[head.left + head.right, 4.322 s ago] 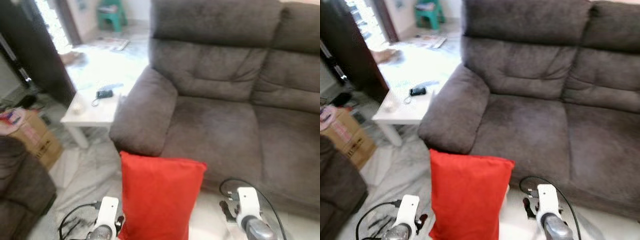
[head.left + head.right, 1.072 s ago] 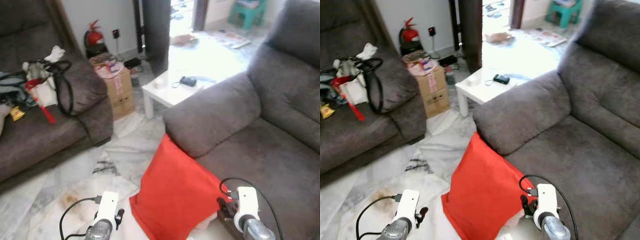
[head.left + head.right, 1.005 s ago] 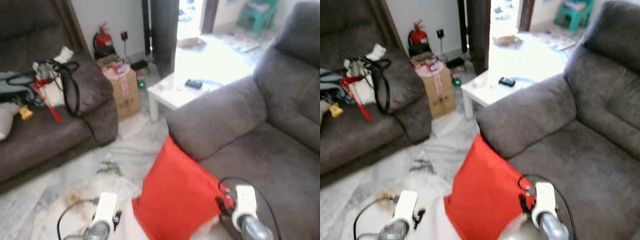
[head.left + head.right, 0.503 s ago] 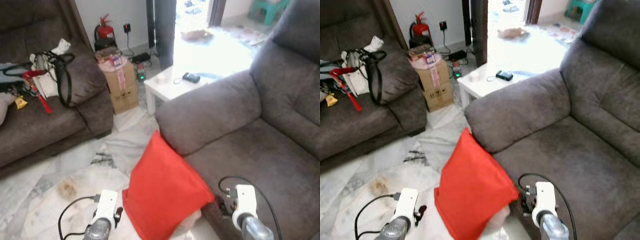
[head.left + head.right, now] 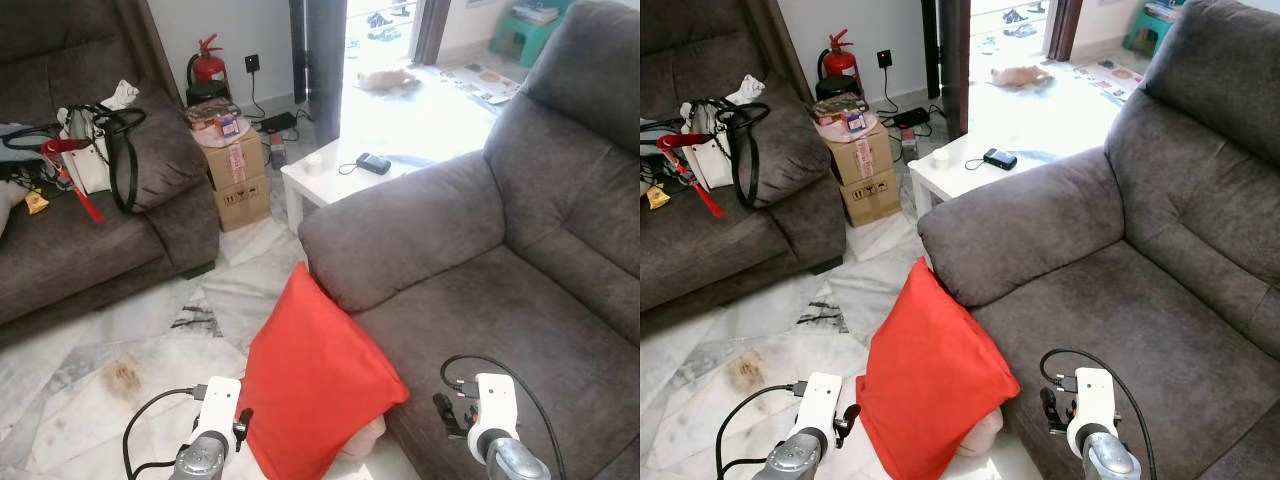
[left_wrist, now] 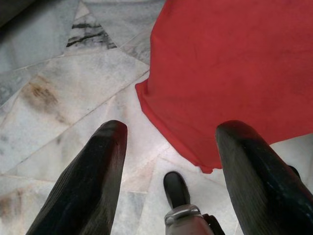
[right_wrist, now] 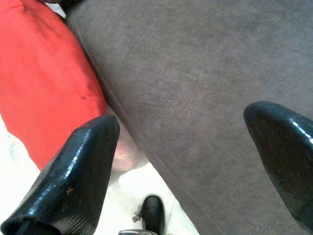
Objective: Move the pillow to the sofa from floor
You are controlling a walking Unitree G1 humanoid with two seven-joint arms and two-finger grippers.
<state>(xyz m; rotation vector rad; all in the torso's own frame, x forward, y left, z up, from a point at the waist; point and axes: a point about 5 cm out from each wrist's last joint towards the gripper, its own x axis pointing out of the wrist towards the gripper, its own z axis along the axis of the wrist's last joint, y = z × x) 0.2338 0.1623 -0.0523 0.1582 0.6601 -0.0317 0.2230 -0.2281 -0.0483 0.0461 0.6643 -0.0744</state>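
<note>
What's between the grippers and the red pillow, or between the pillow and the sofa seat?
A pale pinkish, rounded thing shows between the pillow and the sofa. The red pillow leans against the sofa front, between the open left gripper and open right gripper. Bare floor lies under the left gripper; the seat cushion right beside the pillow is bare.

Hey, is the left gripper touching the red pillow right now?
Apart. In the left wrist view, the open left gripper hangs above the floor, and tile shows between its fingers and the red pillow.

the pillow (image 5: 315, 385) is matt red cloth, faintly napped. the sofa (image 5: 1120, 300) wears a brown-grey, suede-like fabric. the floor (image 6: 63, 112) is smooth veined marble tile, stained in spots. each end effector's fingers (image 7: 73, 171) are glossy black plastic.
</note>
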